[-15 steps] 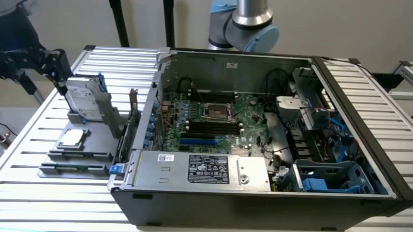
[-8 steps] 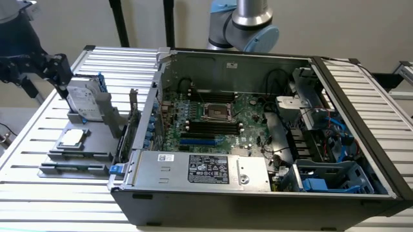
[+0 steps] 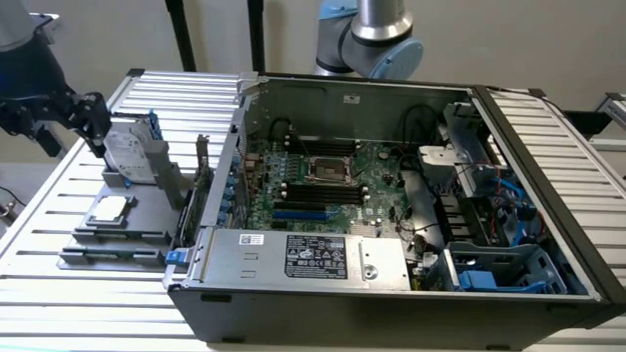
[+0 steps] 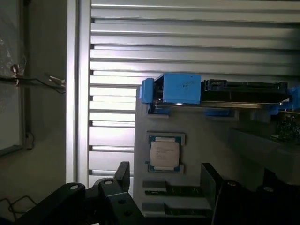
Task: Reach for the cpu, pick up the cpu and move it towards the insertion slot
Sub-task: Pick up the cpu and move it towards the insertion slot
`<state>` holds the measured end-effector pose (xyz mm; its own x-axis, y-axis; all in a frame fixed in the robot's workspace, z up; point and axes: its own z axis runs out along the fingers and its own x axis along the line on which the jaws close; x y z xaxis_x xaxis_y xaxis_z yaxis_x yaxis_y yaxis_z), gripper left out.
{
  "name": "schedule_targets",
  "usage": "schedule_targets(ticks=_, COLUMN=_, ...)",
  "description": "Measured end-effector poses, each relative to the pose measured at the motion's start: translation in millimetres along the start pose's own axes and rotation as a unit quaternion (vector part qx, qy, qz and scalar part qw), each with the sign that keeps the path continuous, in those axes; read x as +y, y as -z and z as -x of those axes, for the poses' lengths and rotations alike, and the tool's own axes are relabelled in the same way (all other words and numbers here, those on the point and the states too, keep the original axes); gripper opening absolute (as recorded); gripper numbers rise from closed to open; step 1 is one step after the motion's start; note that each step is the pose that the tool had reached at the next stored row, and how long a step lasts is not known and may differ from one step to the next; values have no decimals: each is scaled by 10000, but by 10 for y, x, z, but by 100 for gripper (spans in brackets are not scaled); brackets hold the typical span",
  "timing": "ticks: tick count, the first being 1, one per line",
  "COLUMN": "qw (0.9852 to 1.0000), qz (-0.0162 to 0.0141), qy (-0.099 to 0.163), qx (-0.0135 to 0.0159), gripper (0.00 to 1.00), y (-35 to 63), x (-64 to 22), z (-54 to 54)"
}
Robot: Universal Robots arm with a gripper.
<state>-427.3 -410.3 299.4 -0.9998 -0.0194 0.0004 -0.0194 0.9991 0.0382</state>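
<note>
Ahead of the wide-spread claw, untouched, the cpu on its tray.

cpu: flat on the holder tray, outside the pc case, off to the exterior view's left of it
hard drive: upright on the same tray, right behind the cpu
insertion slot: inside the case, memory slots before and behind it
gripper: up by the hard drive, well apart from the cpu
tray + case: both on the slatted table
</note>
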Motion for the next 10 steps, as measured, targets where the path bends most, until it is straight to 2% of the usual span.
schedule_targets(ticks=10, qw=10000, qz=0, qy=0, qx=1, gripper=71, y=-177, x=-111, z=-3)
